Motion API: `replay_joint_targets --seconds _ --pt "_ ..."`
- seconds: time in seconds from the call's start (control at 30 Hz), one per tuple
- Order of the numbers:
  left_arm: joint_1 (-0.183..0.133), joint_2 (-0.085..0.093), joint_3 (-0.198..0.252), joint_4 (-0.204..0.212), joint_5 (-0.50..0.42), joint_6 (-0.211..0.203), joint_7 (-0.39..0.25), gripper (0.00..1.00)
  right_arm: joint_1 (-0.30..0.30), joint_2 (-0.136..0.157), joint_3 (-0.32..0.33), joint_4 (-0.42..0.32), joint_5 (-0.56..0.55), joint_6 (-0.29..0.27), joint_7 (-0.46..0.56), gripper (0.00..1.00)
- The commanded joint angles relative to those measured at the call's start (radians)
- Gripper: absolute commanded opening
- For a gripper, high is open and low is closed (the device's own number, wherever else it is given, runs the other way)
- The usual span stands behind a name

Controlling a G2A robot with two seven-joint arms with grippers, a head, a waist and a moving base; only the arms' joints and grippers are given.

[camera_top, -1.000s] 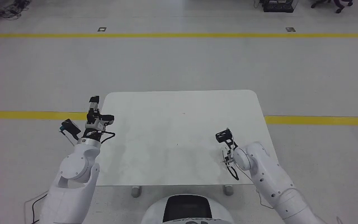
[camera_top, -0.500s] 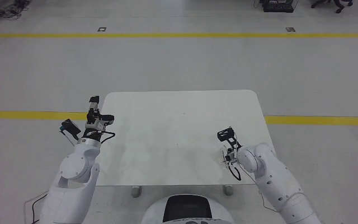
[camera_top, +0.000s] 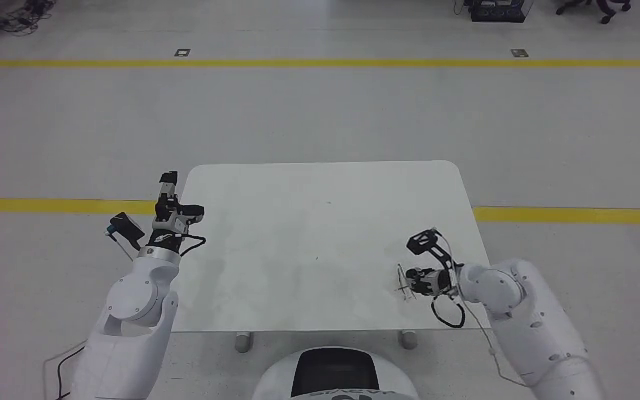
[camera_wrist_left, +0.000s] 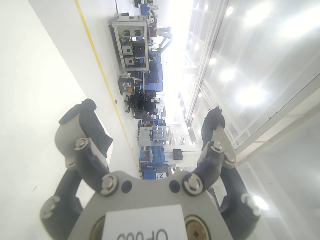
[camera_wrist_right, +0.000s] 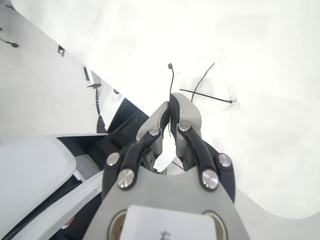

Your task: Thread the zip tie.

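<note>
At a white worktop [camera_top: 320, 215] on a factory floor, the robot's right gripper [camera_wrist_right: 170, 101] sits low over the near right corner, its two fingers [camera_wrist_right: 187, 112] pressed together on a thin black zip tie [camera_wrist_right: 172, 81]. The tie is pinched partway along its length. Its small square head stands clear beyond the fingertips, and a short stretch of its tail trails back between the finger pads.

Just beyond the gripper, two more black zip ties [camera_wrist_right: 205, 96] lie crossed on a clear plastic pouch [camera_wrist_right: 231, 88], which is flat on the worktop near that same corner. The held tie's head is just beside the pouch's edge, but whether it touches the pouch cannot be told.

In the top view this arm bends in from the right edge of the worktop, and the ties show as fine dark lines at the gripper's tip.

The left gripper [camera_wrist_left: 150, 108] is at the worktop's left edge, well apart from the ties. Its black-padded fingers [camera_wrist_left: 85, 123] are spread wide with nothing between them, and it points out at the hall.
</note>
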Motion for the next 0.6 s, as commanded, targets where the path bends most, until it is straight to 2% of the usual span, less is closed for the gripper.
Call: replay_joint_targets --seconds 0.0,0.23,0.57 --pt "0.000 0.000 0.000 0.000 0.000 0.000 0.000 1.00 0.004 0.011 -0.004 0.005 0.052 0.000 0.004 0.00" --pt "0.000 0.000 0.000 0.000 0.000 0.000 0.000 1.00 0.027 0.054 -0.020 0.051 0.195 0.000 0.004 0.00" --pt "0.000 0.000 0.000 0.000 0.000 0.000 0.000 1.00 0.027 0.054 -0.020 0.050 0.198 0.001 -0.004 0.00"
